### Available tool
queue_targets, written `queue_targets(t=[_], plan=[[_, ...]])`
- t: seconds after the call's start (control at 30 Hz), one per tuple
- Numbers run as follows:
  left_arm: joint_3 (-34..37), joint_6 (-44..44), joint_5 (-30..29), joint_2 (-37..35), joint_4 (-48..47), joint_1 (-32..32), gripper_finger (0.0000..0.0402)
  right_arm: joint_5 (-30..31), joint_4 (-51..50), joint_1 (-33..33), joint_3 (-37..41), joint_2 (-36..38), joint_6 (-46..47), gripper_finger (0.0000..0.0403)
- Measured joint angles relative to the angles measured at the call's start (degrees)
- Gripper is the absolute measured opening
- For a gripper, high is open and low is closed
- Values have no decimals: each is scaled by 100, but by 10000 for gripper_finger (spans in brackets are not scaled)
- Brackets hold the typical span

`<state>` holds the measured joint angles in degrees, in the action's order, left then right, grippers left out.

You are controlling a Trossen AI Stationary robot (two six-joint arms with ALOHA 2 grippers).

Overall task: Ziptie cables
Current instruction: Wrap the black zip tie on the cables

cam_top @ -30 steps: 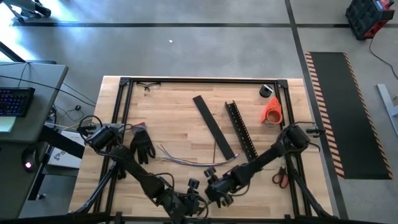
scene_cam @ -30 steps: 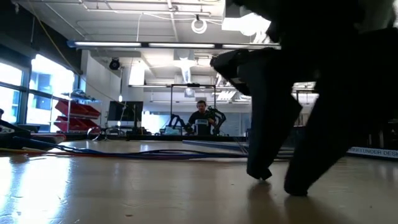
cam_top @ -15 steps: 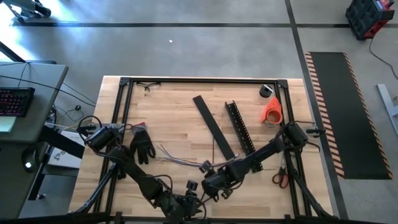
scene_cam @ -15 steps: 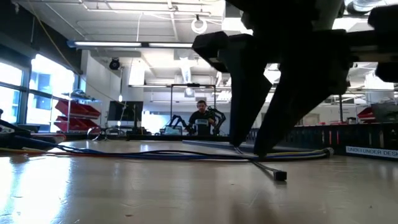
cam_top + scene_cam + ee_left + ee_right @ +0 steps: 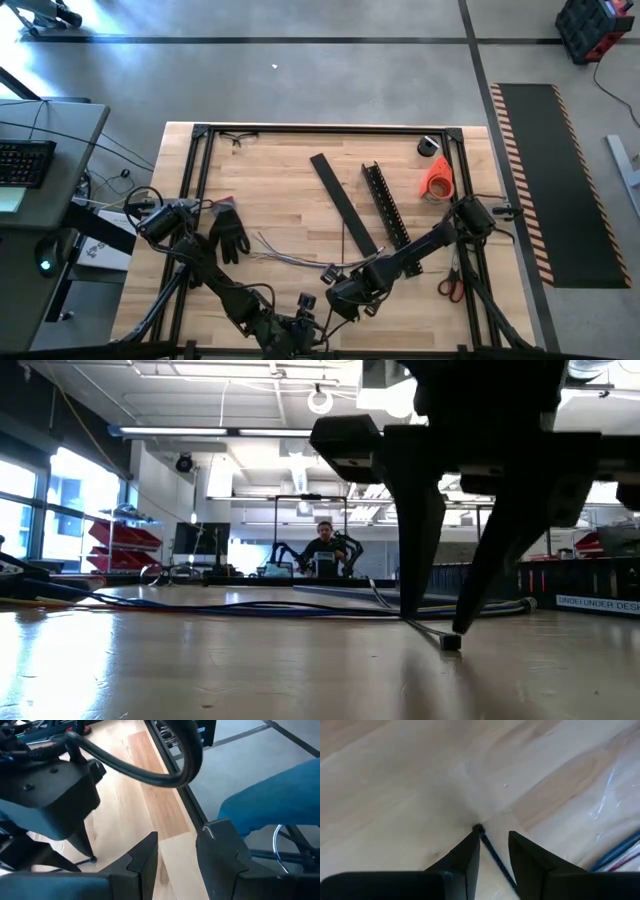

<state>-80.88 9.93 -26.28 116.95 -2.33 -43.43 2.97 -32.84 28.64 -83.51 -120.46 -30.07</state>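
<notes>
R gripper w/ jaws part-open, empty, astride a thin zip tie on the bench; should close squarely near its head. L gripper jaws ajar, empty.

In the high view the left gripper is sitting so low that the picture's bottom edge is cutting it off, and its fingers are too small there to read. In the low view the right arm's dark fingers are crossing in front of the cables. The thin black strip is running under the right gripper's fingers, perhaps a ziptie.
</notes>
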Motion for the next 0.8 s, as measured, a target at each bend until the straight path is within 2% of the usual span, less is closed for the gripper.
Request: queue_targets(t=[0.37, 0.47, 0.6, 0.8], plan=[[0, 44, -9, 0, 0, -10, 115, -14, 509, 0, 368, -31, -501, 80], [0, 52, -11, 0, 0, -10, 115, -16, 518, 0, 370, -38, -515, 59], [0, 51, -46, 0, 7, -10, 115, -31, 619, 2, 381, -54, -531, 11], [0, 98, -130, 2, 27, -10, 115, 155, 943, 0, 383, -204, -285, 3]])
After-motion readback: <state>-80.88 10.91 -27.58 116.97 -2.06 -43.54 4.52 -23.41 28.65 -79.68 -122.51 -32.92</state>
